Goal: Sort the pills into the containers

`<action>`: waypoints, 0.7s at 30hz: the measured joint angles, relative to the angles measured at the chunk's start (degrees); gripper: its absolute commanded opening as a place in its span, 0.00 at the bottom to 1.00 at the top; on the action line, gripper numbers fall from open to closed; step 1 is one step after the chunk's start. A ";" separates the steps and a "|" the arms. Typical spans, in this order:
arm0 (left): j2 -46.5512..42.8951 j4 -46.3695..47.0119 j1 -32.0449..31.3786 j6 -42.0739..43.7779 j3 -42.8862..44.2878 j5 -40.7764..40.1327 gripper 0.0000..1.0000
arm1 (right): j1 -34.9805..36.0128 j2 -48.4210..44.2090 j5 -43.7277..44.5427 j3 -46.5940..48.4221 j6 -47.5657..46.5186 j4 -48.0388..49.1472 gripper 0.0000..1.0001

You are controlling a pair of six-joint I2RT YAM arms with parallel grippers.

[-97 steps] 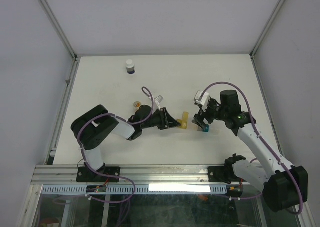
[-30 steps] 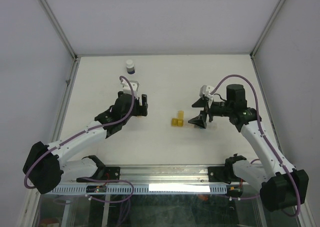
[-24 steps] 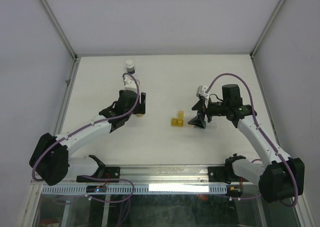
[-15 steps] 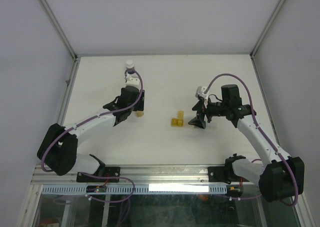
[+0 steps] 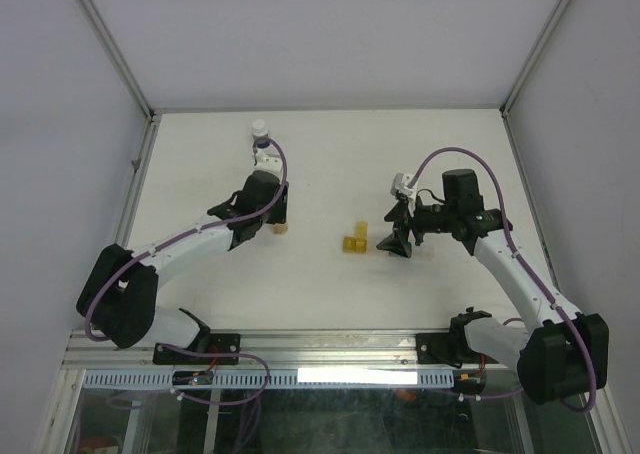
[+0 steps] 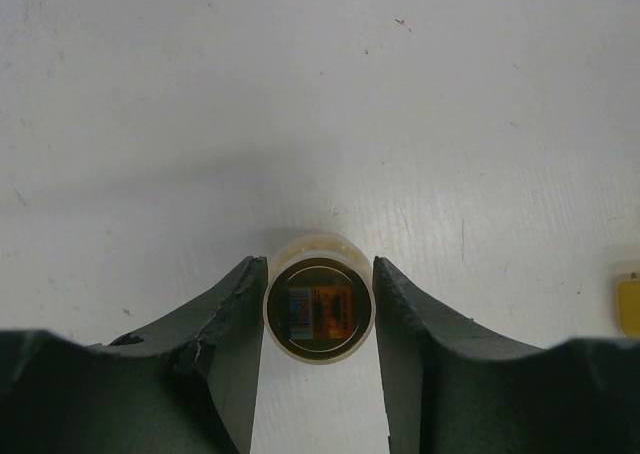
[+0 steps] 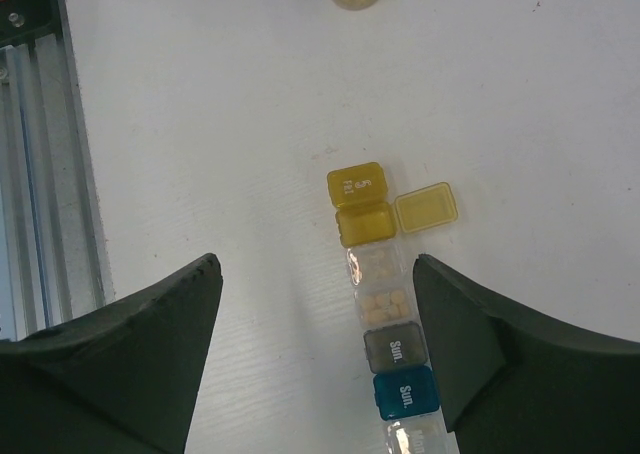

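A white worktop [image 5: 330,154] sits inside pale grey walls [image 5: 300,34]. The left gripper [image 6: 319,266] presses both sides of a small round amber vial [image 6: 318,314] standing on it. The right gripper [image 7: 318,266], spread wide and empty, hangs over the row of small translucent plastic containers [image 7: 385,309] near mid-worktop.

White table [image 5: 400,154] with containers [image 7: 385,309], vial [image 6: 318,309], probably bottle [image 5: 260,132]

The row of containers [image 7: 385,304] is cut off at the lower edge of the right wrist view and largely hidden under the right gripper [image 5: 393,232] from above. The small jar [image 6: 318,309] has contents too blurred to be identified; contact with the left gripper [image 6: 319,279] can be confirmed.
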 measured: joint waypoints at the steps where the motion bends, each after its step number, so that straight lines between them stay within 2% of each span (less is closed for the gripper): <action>1: 0.00 -0.31 0.00 0.00 0.13 0.24 0.18 | 0.00 0.00 0.00 0.00 -0.02 -0.02 0.80; 7: -2.56 -2.62 0.00 -1.14 0.31 3.76 0.01 | 0.00 0.00 -0.52 0.00 -0.22 -0.04 0.80; 11: -10.34 -2.21 0.02 -3.34 -0.24 11.41 0.00 | 0.00 -0.24 -3.74 -0.04 -1.46 -0.13 0.81; 16: -17.20 7.21 -0.02 -8.04 -4.31 26.51 0.00 | 0.04 -3.13 -10.54 -1.16 -2.95 -0.42 0.81; 18: -17.16 13.27 -0.24 -11.02 -6.97 32.81 0.00 | 0.04 -3.89 -13.09 -0.85 -3.23 -1.16 0.82; 21: -15.78 19.56 -2.05 -14.93 -9.73 37.44 0.00 | 0.02 -4.26 -15.74 0.66 -3.45 -2.75 0.83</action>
